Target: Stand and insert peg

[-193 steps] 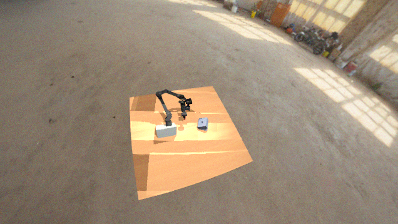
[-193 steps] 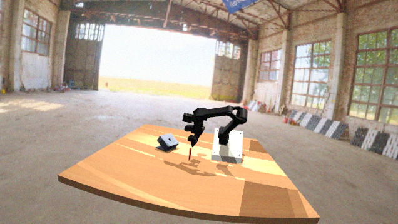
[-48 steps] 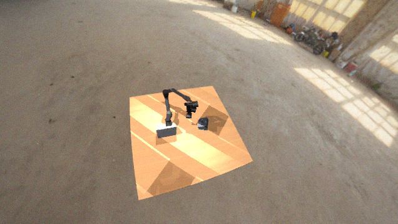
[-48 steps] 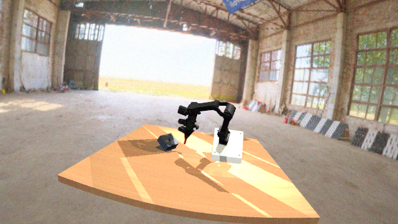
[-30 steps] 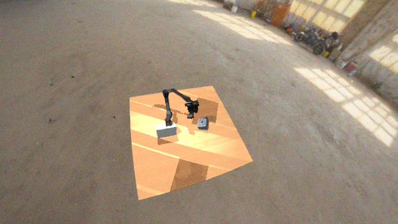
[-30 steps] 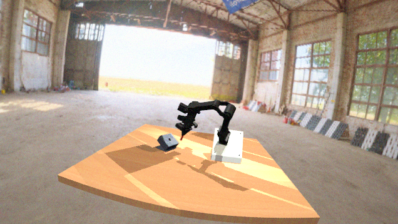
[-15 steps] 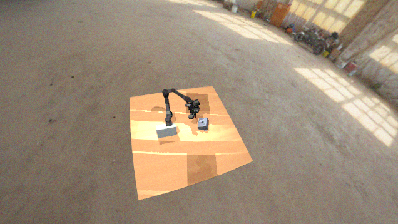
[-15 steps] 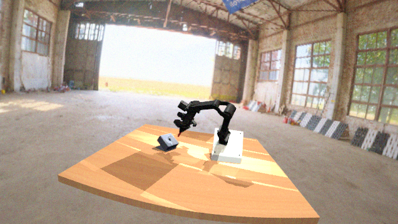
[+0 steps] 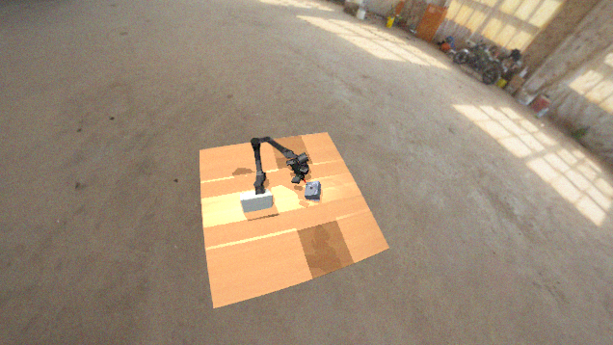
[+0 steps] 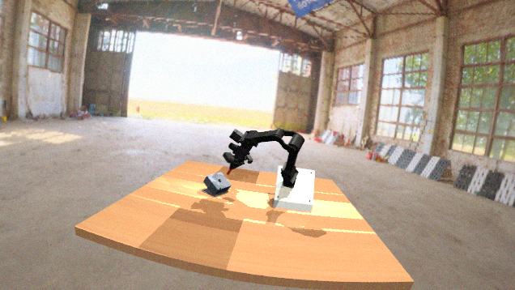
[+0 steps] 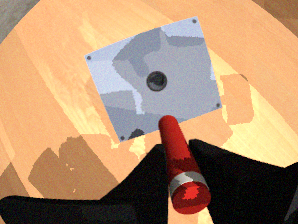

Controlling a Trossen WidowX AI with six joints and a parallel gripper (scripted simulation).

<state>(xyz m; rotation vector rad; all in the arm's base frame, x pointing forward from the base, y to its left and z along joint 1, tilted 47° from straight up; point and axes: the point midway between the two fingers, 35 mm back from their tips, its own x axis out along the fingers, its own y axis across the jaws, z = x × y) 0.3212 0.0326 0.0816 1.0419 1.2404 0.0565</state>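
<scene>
One gripper [image 9: 303,180] [image 10: 231,166] [image 11: 176,149], nearly closed, pinches the red peg [image 9: 305,181] [image 10: 229,172] [image 11: 179,155], plain end toward the block [image 9: 312,191] [image 10: 217,183] [image 11: 165,100] on the desk [image 9: 255,260] [image 10: 308,251] [image 11: 55,100]. Standing it upright over the hole, pushing it in and letting go are left.

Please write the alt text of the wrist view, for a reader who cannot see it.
A black claw grips a red cylindrical peg by its white-banded end, the plain end pointing toward a square grey-blue panel with one round dark hole. The peg is outside the hole; sunlit wooden table lies around the panel.
</scene>
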